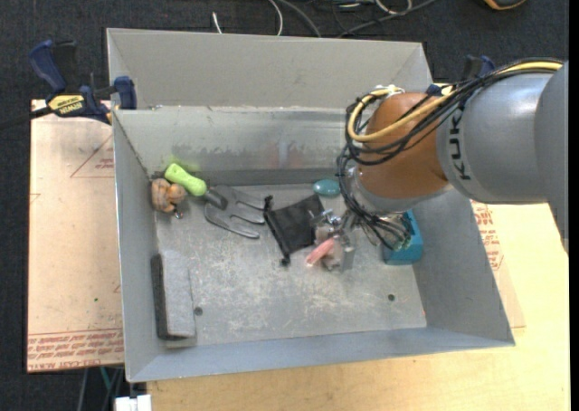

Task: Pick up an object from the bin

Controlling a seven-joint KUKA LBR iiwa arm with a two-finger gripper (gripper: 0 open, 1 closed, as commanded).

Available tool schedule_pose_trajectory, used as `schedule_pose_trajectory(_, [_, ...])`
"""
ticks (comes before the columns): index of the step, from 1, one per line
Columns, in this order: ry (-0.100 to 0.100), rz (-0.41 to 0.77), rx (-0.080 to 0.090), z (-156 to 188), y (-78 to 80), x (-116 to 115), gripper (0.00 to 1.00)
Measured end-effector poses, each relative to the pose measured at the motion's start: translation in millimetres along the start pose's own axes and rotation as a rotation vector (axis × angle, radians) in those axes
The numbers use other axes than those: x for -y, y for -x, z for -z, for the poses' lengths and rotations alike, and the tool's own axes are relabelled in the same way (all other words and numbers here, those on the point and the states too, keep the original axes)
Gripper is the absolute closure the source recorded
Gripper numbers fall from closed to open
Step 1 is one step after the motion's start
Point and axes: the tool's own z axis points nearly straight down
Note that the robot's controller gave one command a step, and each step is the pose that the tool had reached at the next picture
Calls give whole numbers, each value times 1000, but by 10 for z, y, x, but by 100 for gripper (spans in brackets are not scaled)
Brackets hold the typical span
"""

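Camera view, nearest first: a dark grey block (172, 296) lies at the bin's (271, 346) front left, well apart from the gripper (333, 246). That gripper sits low at mid-bin, with a small pink piece (317, 256) just to its front-left, long axis seemingly slanting the same way; whether it is open or closed I cannot tell. Beyond lie a black flat thing (294, 224) and a grey forked tool (231, 212).

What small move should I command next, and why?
Probably a slight nudge toward the front of the bin, centring the gripper on the small pink piece. It lies at the gripper's lower-left edge, beside the black flat part, with the blue block close on the other side.
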Motion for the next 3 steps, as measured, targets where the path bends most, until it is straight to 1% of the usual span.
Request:
schedule_pose_trajectory(1, [0, -118, 0, 0, 65, -15, 100])
schedule_pose_trajectory(2, [4, -95, -8, 183, 5, -28, 100])
schedule_pose_trajectory(3, [-2, 139, 9, 436, 157, 104, 100])
